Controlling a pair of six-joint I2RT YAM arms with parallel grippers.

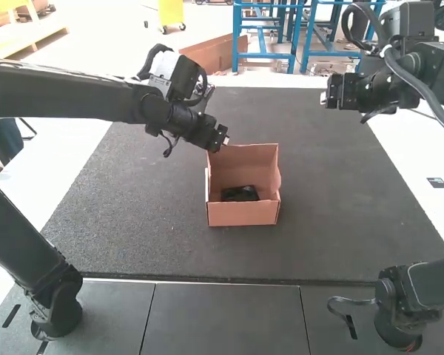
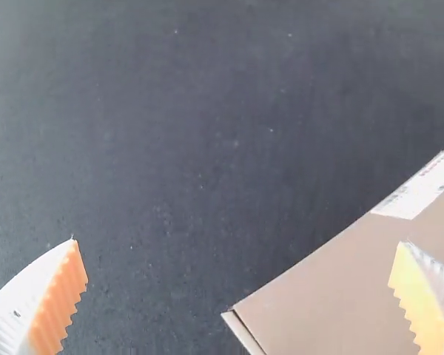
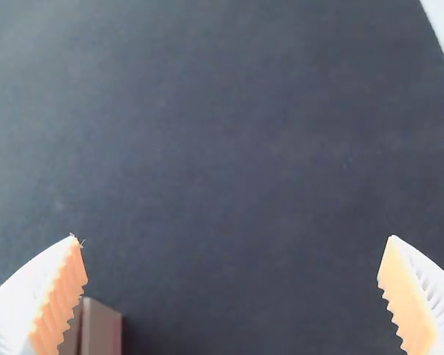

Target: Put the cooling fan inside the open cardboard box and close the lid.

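- Sitting nearest, mid-mat, top gaping: brown cardboard box [image 1: 242, 211].
- Lying inside it, black: cooling fan [image 1: 240, 194].
- Hovering at its far-left corner, fingers spread: left gripper [image 1: 222, 140].
- Hanging far right, well apart, fingers likewise spread: right gripper [image 1: 330, 95].
- Lying beneath: dark mat [image 1: 133, 200].

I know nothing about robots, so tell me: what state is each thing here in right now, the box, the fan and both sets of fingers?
Cardboard box: upright on the mat, top open, lid not closed.
Cooling fan: lying inside the box.
Left arm's fingers: open, holding nothing, at the box's far left corner.
Right arm's fingers: open, holding nothing, well away from the box.
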